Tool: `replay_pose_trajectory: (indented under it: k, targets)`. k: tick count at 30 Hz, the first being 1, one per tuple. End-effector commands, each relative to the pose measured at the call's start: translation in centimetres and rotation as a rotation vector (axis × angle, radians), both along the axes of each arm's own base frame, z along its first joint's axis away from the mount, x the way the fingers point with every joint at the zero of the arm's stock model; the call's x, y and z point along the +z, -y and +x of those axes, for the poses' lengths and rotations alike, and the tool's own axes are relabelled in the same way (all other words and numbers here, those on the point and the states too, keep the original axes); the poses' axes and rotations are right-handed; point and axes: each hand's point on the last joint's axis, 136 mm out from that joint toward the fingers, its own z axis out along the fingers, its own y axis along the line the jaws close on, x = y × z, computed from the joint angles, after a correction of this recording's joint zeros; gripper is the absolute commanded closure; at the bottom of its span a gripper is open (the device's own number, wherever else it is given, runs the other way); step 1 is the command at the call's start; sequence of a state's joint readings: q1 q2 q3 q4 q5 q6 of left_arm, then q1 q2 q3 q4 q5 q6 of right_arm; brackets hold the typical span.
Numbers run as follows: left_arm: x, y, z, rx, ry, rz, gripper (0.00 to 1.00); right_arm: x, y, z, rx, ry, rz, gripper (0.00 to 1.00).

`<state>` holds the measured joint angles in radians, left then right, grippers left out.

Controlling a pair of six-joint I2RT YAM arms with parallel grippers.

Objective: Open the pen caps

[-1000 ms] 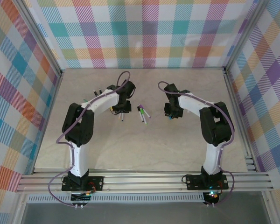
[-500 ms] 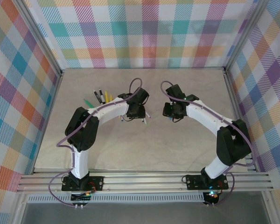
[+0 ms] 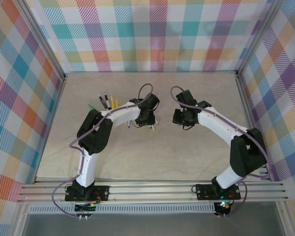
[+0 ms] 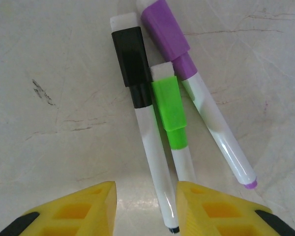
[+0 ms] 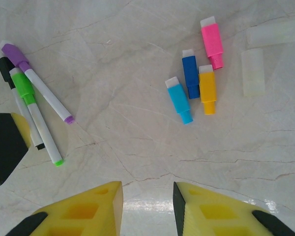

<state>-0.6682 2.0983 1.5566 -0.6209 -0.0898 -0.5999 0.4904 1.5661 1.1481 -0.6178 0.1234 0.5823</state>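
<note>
The left claw [image 4: 145,199] is hovering low over the table [image 4: 49,147] with its fingers spread and gripping nothing. Three pens with caps on are lying just ahead of it. The black-capped pen [image 4: 147,125] and the green-capped pen [image 4: 173,118] are lying side by side and touching. The purple-capped pen [image 4: 200,96] is fanning away from them. The tail of the black-capped pen is reaching into the gap between the fingers.

The right claw [image 5: 147,191] is also hanging released and empty, near the loose caps. Four loose caps [image 5: 190,73] are sitting in a cluster well apart from the pens.

The crowding looks like the main risk. If the left claw closes here, it may be pinching two barrels at once, or nudging the round pens so that they roll and scatter. A grip near the tail may also let the pen swing when the other claw pulls on its cap. An off-axis pull could then slip off the short cap.
</note>
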Motion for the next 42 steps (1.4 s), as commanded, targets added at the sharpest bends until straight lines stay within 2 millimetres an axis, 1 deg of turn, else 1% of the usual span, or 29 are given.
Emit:
replay_pose_trajectory:
  k: [1,8,11,13,17,23,24,26,28,30,32,33,35,39,42]
  targets:
    - [-0.4,0.4,0.3,0.017,-0.009,-0.003,0.65,-0.1,0.2,0.1,0.004,0.005,-0.005,0.66]
    - [-1.2,-0.1,0.2,0.02,-0.02,0.027,0.66,-0.6,-0.1,0.1,0.009,-0.01,0.004,0.66]
    - [-1.8,-0.2,0.3,0.021,-0.03,0.039,0.67,-0.8,-0.3,0.2,0.012,-0.013,0.016,0.66]
    - [-2.5,-0.1,0.4,0.016,-0.041,0.048,0.69,-0.9,-0.4,0.2,0.011,-0.016,0.022,0.66]
    - [-3.5,-0.4,0.1,0.003,-0.064,0.072,0.77,-0.8,-0.9,0.2,0.016,-0.023,0.046,0.66]
    - [-4.1,-1.9,-0.9,-0.014,-0.081,0.112,1.0,-1.0,-1.8,0.3,0.029,-0.03,0.09,0.66]
    - [-3.9,-2.2,-1.1,-0.02,-0.081,0.118,1.0,-1.1,-2.1,0.3,0.033,-0.035,0.102,0.66]
    - [-3.3,-2.9,-1.5,-0.037,-0.077,0.141,1.0,-1.2,-2.8,0.4,0.05,-0.041,0.136,0.67]
    - [-2.1,-3.6,-1.7,-0.067,-0.06,0.161,1.0,-1.5,-3.6,0.3,0.063,-0.054,0.176,0.67]
    - [-0.3,-4.3,-2.1,-0.105,-0.035,0.176,1.0,-1.5,-4.7,0.3,0.085,-0.059,0.233,0.66]
    - [1.6,-4.3,-2.6,-0.158,-0.006,0.145,1.0,-1.5,-5.8,0.3,0.106,-0.059,0.299,0.63]
    - [2.5,-4.1,-3.1,-0.186,0.002,0.118,1.0,-1.4,-6.4,0.4,0.115,-0.057,0.335,0.6]
    - [4.0,-3.0,-4.1,-0.26,0.005,0.032,1.0,-1.3,-7.5,0.5,0.128,-0.065,0.397,0.56]
    - [6.5,-0.8,-6.5,-0.352,-0.009,-0.144,1.0,-0.9,-9.7,0.7,0.149,-0.088,0.528,0.53]
    - [7.6,0.1,-7.8,-0.386,-0.012,-0.227,1.0,-0.5,-11.2,0.7,0.156,-0.117,0.631,0.53]
